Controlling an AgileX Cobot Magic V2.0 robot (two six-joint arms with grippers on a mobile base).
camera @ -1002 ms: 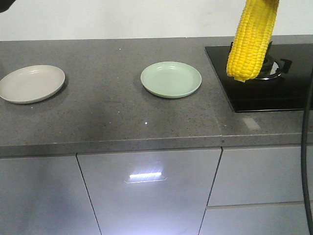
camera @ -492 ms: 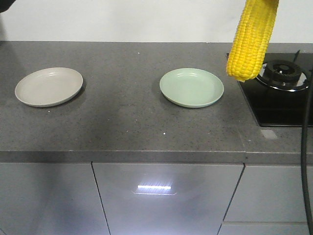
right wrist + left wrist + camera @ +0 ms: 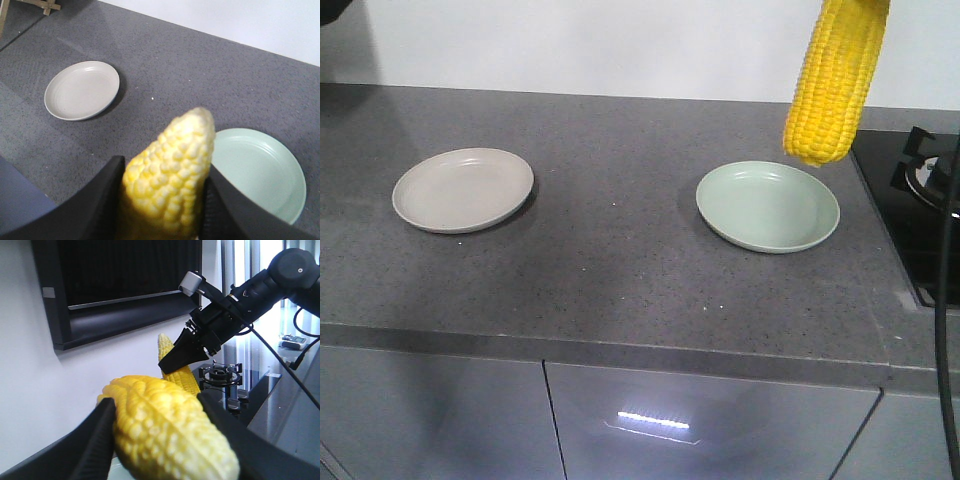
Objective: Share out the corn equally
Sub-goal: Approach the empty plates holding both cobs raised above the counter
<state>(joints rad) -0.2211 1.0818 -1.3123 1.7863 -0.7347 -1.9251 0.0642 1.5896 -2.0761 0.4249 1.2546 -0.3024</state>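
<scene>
Presently, corn [image 3: 832, 80] is held aloft on both sides

One cob [image 3: 165, 435] is clamped between the fingers [image 3: 97, 442] of the left gripper [image 3: 156, 405], filling the gap between them. A second cob [image 3: 172, 150] is grasped by the right gripper [image 3: 165, 170], its tip jutting past the fingers toward 12 o'clock. From the front, this cob is seen hanging at 1 o'clock of the green plate [image 3: 768, 206]; the beige plate [image 3: 463, 189] is set well apart at 9 o'clock on the countertop [image 3: 620, 270].

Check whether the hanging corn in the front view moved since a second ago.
Yes. Against the hob, the corn shifted left: then it overlapped the hob, now its tip sits above the green plate's right rim.
</scene>
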